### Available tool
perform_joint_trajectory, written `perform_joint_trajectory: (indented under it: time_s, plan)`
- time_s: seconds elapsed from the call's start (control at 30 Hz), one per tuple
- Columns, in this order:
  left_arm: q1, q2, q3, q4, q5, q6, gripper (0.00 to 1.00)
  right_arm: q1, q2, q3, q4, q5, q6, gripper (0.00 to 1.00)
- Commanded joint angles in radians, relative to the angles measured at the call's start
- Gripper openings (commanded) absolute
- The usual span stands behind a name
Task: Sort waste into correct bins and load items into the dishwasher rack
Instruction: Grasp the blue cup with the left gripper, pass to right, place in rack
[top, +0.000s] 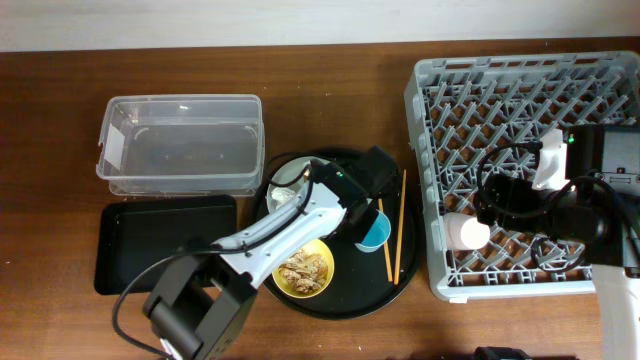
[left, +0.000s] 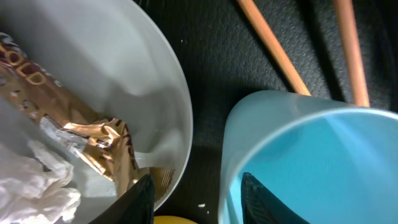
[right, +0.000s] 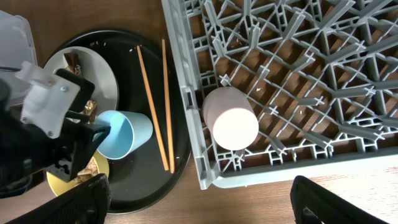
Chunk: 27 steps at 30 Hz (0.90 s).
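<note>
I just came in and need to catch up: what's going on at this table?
The left gripper is closing on the light-blue cup on the round black tray, one finger inside its rim, one outside. The right gripper hangs open above the dishwasher rack, where the pink cup lies. The plate with tissue and wrapper, the yellow bowl of food scraps and the chopsticks sit on that tray; the clear tub and black rectangular tray hold nothing.

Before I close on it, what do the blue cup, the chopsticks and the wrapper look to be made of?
Blue cup: probably plastic, with a smooth, thin, slightly translucent wall.
Chopsticks: wood or bamboo, matte tan with faint grain.
Wrapper: looks like metallised foil or film, shiny gold-brown with sharp creases.
</note>
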Motion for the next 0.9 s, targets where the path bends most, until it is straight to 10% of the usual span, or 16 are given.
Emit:
perform_joint_trajectory:
  time_s: [0.0, 0.23, 0.47, 0.87]
  plan:
    - [0.002, 0.019, 0.016, -0.009, 0.054, -0.004, 0.00, 0.005, -0.001, 0.017, -0.005, 0.008, 0.008, 0.92]
    - [0.179, -0.140, 0.150, -0.121, 0.378, -0.013, 0.01, 0.005, -0.001, 0.017, -0.011, 0.006, -0.010, 0.95]
    - [0.533, -0.197, 0.148, -0.124, 1.498, 0.300, 0.00, 0.006, -0.001, 0.008, 0.054, -0.619, -0.338, 0.94]
    - [0.481, -0.197, 0.148, -0.124, 1.626, 0.304, 0.01, 0.263, 0.080, -0.001, 0.394, -0.824, -0.240, 0.92]
